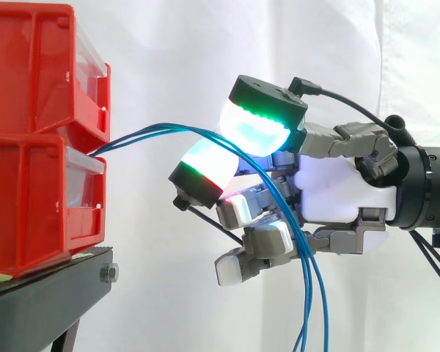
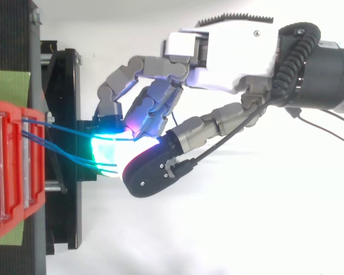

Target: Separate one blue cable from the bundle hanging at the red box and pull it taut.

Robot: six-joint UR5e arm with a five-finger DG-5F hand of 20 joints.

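Side view: two stacked red bins (image 1: pixel 29 198) on one black stand (image 1: pixel 51 293). The blue cables (image 1: pixel 154 133) leave the lower bin's front, pass between two glowing pads (image 1: pixel 253 125) of my hand (image 1: pixel 337 191), then hang past my palm, about three strands. Top view: curled fingers pinch the bundle near the bins.

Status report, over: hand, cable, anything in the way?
Hand pinching thin blue cables between glowing pads. Several strands caught, slack toward the red plastic box. Nothing in the way.
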